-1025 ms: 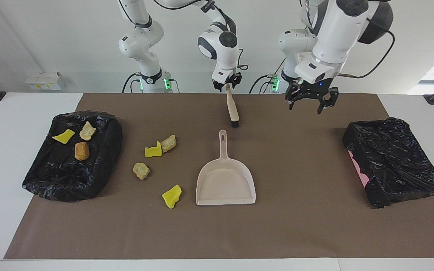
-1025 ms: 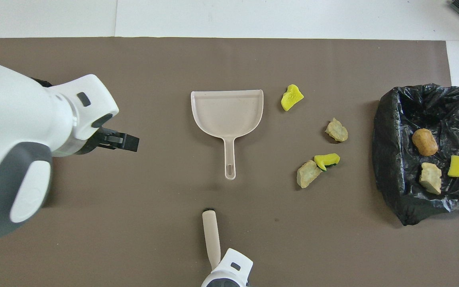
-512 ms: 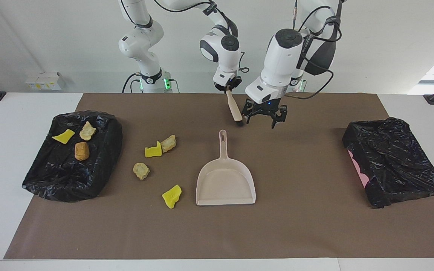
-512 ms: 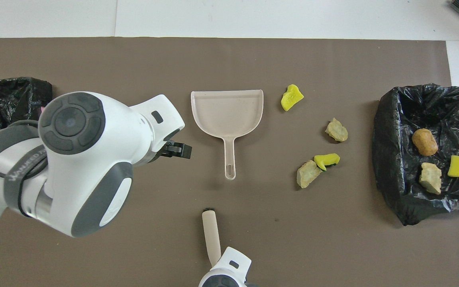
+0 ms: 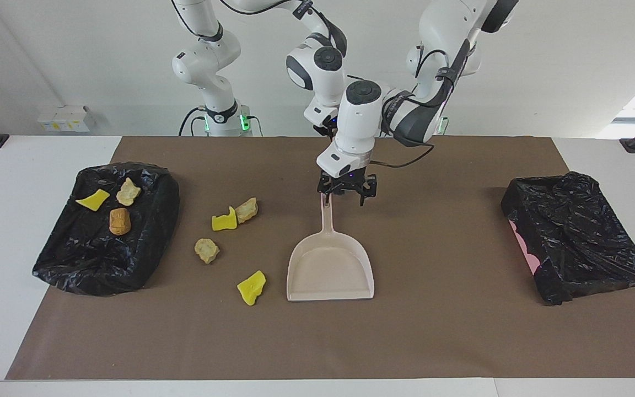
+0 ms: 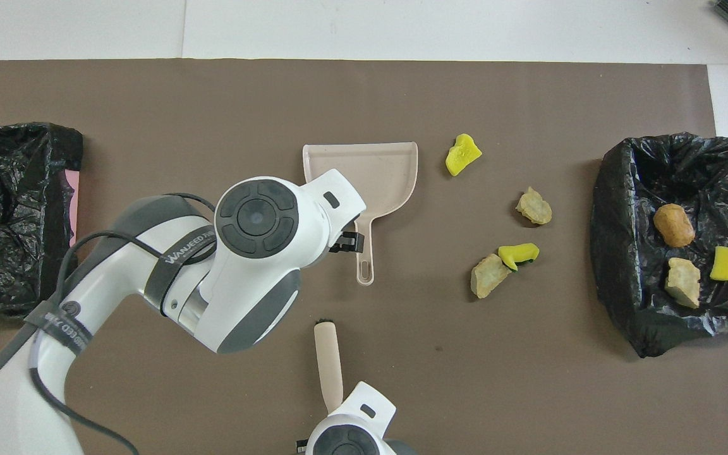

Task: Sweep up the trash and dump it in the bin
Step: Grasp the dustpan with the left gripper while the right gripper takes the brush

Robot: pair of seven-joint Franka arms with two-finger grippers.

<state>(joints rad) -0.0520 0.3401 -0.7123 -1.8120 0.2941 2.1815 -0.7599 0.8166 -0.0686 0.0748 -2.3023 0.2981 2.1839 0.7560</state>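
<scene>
the left gripper (image 5: 347,193) is held wide open over the dustpan (image 5: 331,264) handle, nothing gripped. the right gripper (image 6: 337,411) is clamped on the brush (image 6: 328,363), near the robots. four trash chunks (image 5: 206,250) are scattered on the mat beside the dustpan; three lie in the bin (image 5: 64,259) at the right arm's end.
</scene>
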